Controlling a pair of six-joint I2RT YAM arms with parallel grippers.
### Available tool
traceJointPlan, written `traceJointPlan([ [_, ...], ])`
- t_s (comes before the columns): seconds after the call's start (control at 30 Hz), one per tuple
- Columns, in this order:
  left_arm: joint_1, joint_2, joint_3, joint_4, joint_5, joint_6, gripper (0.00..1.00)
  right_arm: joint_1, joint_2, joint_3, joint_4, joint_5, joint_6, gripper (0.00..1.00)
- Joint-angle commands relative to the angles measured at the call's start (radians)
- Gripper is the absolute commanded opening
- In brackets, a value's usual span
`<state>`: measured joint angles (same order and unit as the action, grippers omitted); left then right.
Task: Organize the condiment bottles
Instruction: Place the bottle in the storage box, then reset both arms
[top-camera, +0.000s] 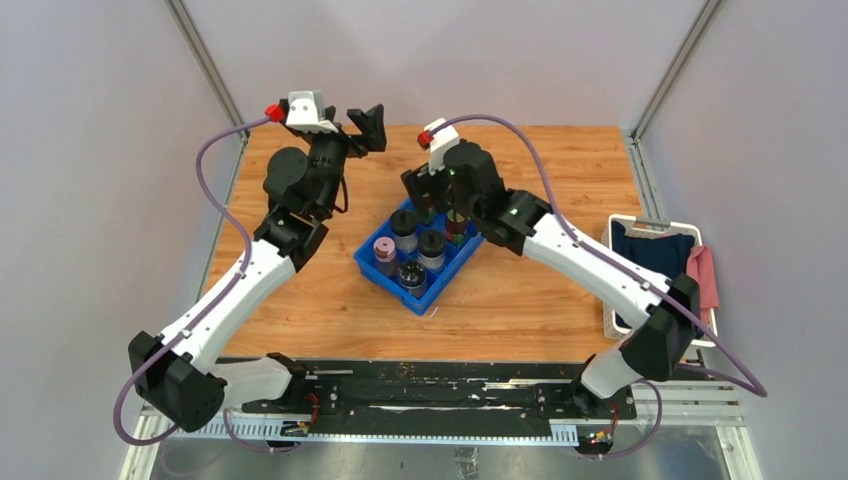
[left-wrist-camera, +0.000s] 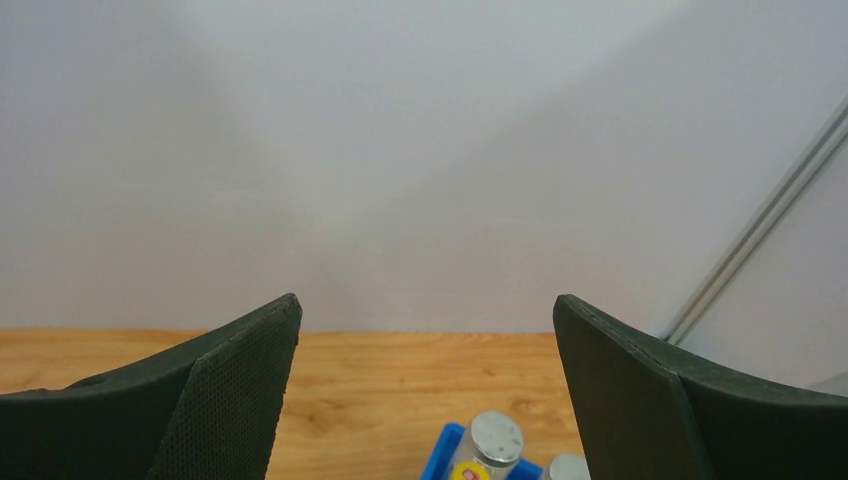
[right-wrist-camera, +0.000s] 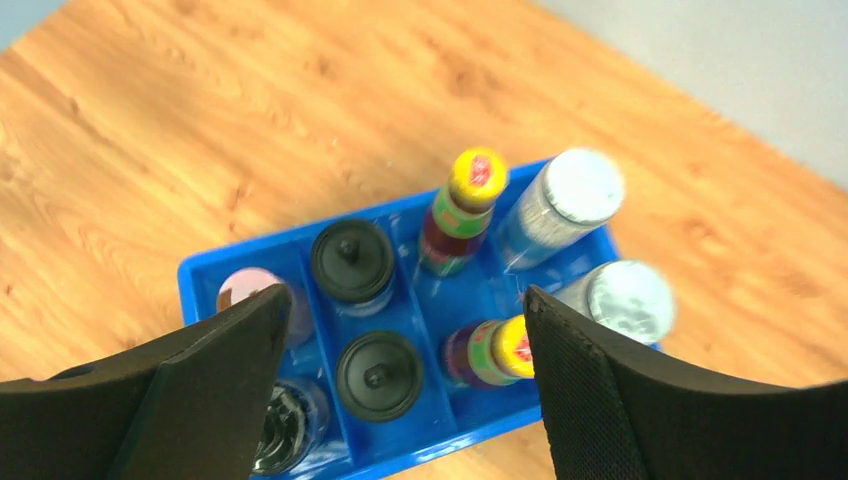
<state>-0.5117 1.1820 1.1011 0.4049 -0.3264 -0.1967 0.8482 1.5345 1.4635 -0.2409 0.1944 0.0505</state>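
The condiment bottles stand in a blue divided tray (top-camera: 440, 288), which also shows in the right wrist view (right-wrist-camera: 200, 275). That view shows two black-lidded jars (right-wrist-camera: 352, 260) (right-wrist-camera: 378, 375), a pink-lidded jar (right-wrist-camera: 245, 288), a clear jar with dark contents (right-wrist-camera: 285, 425), two grey-lidded jars (right-wrist-camera: 567, 195) (right-wrist-camera: 628, 298) and two dark bottles with yellow-red caps (right-wrist-camera: 465, 205) (right-wrist-camera: 490, 350). The nearer bottle stands upright. My right gripper (right-wrist-camera: 405, 300) (top-camera: 440, 208) hovers open and empty above the tray. My left gripper (top-camera: 367, 124) (left-wrist-camera: 425, 305) is open and empty, raised behind the tray and facing the back wall. A grey lid (left-wrist-camera: 497, 438) shows below it.
A white basket (top-camera: 625, 222) holding a dark blue cloth (top-camera: 655, 250) and a pink cloth (top-camera: 705, 275) stands at the table's right edge. Grey walls with metal corner posts close in the wooden table (top-camera: 560, 160) at the back and sides.
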Motion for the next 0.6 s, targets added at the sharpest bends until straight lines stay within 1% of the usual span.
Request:
traceJointPlan([
  [0.0, 0.015, 0.058, 0.135, -0.130, -0.015, 0.113, 1.00, -0.033, -0.085, 0.065, -0.037, 0.120, -0.123, 0.90],
  [0.1, 0.036, 0.114, 0.197, -0.170, -0.024, 0.151, 1.00, -0.079, -0.122, 0.058, -0.018, 0.198, -0.168, 0.97],
  [0.13, 0.049, 0.134, 0.209, -0.174, -0.019, 0.153, 1.00, -0.114, -0.130, 0.053, -0.011, 0.221, -0.180, 0.99],
  [0.27, 0.111, 0.218, 0.257, -0.218, 0.010, 0.141, 1.00, -0.247, -0.144, 0.004, 0.027, 0.263, -0.196, 1.00],
  [0.37, 0.145, 0.283, 0.269, -0.234, 0.016, 0.147, 1.00, -0.354, -0.134, -0.052, 0.080, 0.254, -0.189, 1.00],
  [0.57, 0.212, 0.368, 0.202, -0.200, 0.030, 0.123, 1.00, -0.522, -0.043, -0.112, 0.177, 0.192, -0.181, 1.00],
])
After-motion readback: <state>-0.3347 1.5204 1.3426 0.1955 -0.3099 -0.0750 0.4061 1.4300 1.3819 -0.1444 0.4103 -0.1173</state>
